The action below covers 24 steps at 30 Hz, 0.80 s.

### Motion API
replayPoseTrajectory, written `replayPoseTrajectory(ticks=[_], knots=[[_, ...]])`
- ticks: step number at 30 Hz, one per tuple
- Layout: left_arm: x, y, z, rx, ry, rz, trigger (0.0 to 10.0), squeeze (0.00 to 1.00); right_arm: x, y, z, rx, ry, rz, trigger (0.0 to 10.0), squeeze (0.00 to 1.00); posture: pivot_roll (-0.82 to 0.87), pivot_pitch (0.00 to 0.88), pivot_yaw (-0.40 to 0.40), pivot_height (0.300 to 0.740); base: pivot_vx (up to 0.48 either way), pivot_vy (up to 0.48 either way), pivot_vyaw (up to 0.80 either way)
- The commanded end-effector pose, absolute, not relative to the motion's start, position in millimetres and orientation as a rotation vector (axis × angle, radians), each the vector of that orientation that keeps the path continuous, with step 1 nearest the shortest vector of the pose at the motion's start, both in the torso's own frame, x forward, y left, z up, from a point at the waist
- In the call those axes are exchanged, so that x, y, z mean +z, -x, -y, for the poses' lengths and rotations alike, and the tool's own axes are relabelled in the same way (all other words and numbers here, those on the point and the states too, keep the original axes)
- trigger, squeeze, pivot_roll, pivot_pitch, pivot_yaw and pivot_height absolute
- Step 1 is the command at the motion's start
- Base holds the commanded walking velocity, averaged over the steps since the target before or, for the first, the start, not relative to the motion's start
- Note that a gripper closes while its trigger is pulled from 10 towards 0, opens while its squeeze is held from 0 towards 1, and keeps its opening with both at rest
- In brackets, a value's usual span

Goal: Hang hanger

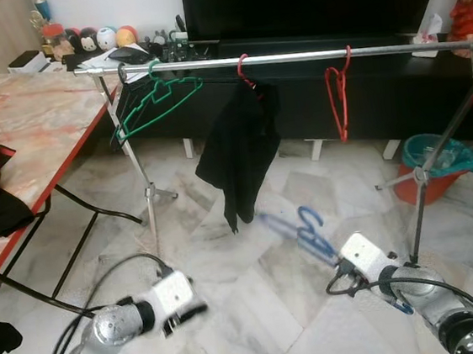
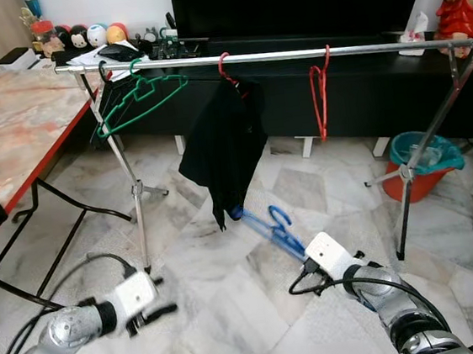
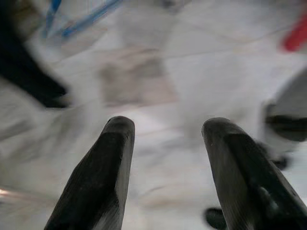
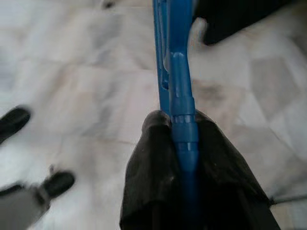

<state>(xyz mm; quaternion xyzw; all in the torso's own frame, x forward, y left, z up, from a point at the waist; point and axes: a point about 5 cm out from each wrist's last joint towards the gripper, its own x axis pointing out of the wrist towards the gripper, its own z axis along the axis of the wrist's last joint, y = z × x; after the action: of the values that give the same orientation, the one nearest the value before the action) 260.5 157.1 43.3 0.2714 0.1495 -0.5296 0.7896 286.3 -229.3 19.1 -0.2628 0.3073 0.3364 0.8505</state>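
A rail runs across the upper frame on two stands. On it hang, left to right, a hanger, a garment at centre and another hanger. A table fills the upper left. A bucket sits at right, behind the right stand.

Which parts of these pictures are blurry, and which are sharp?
Left eye view: blue plastic hanger smeared and left pincer soft, while the steel rail is crisp. Left wrist view: marble floor smeared, black fingers fairly sharp. Right wrist view: hanger in the right pincer sharp, floor blurred.
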Motion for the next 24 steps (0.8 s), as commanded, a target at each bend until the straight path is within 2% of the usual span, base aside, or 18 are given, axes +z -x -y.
replayPoseTrajectory(ticks=[1,6,15,16,17,18,24], knots=[[55.3,-260.9,-145.4,-1.219,-0.552,-0.293,10.0,0.0,24.4,-287.0,224.8,0.8,0.576,-0.634,10.0,0.0,-0.04,0.0,-0.039,0.74,0.0,0.0,0.0],[72.8,-264.8,-114.1,-1.337,-0.467,-0.227,10.0,0.0,35.1,-289.6,211.5,0.925,0.579,-0.58,10.0,0.0,-0.05,0.0,-0.026,0.74,0.0,0.0,0.0],[83.1,-271.1,-78.2,-1.45,-0.391,-0.223,10.0,0.0,42.5,-284.6,203.1,1.043,0.608,-0.577,10.0,0.0,-0.08,0.0,0.012,0.74,0.0,0.0,0.0],[84.6,-271.1,-71.3,-1.478,-0.383,-0.215,10.0,0.13,43.5,-283.6,203.0,1.047,0.612,-0.574,10.0,0.0,-0.08,0.0,0.018,0.74,0.0,0.0,0.0],[85.2,-271.1,-69.2,-1.486,-0.382,-0.211,10.0,0.13,43.8,-282.9,202.9,1.05,0.614,-0.573,10.0,0.0,-0.08,0.0,0.02,0.74,0.0,0.0,0.0],[86.2,-271.1,-66.0,-1.501,-0.374,-0.211,10.0,1.0,44.9,-280.9,202.3,1.061,0.613,-0.573,10.0,0.0,-0.08,0.0,0.024,0.74,0.0,0.0,0.0],[87.2,-272.1,-61.7,-1.53,-0.395,-0.219,10.0,1.0,48.1,-277.6,200.2,1.078,0.623,-0.564,10.0,0.0,-0.09,0.0,0.033,0.74,0.0,0.0,0.0]])
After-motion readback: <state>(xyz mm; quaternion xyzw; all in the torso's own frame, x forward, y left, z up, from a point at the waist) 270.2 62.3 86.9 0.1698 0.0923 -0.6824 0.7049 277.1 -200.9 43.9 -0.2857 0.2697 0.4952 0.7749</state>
